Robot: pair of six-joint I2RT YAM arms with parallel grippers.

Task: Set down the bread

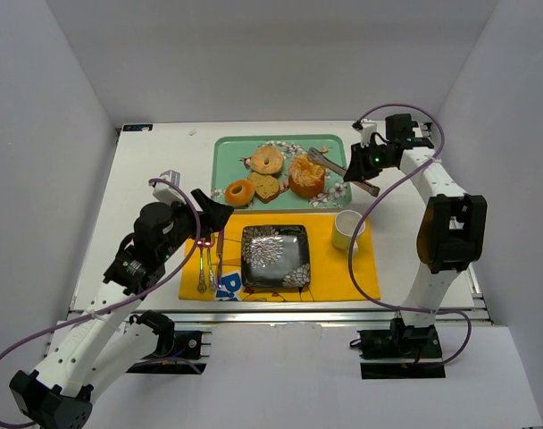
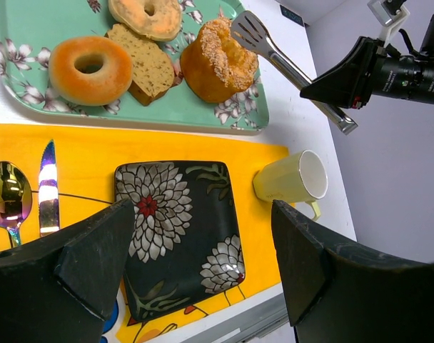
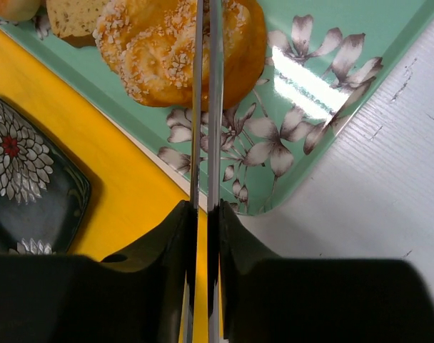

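Note:
A green flowered tray holds a bagel, a donut, a bread slice and a sugared bun. My right gripper is shut on metal tongs. The tongs are squeezed nearly closed with nothing between the arms, and their tips lie over the bun. A black flowered plate sits bare on the yellow placemat. My left gripper is open and empty, above the placemat's left part, with the plate to its right.
A pale yellow cup stands at the placemat's right edge. A spoon, fork and knife lie left of the plate. White walls enclose the table on three sides.

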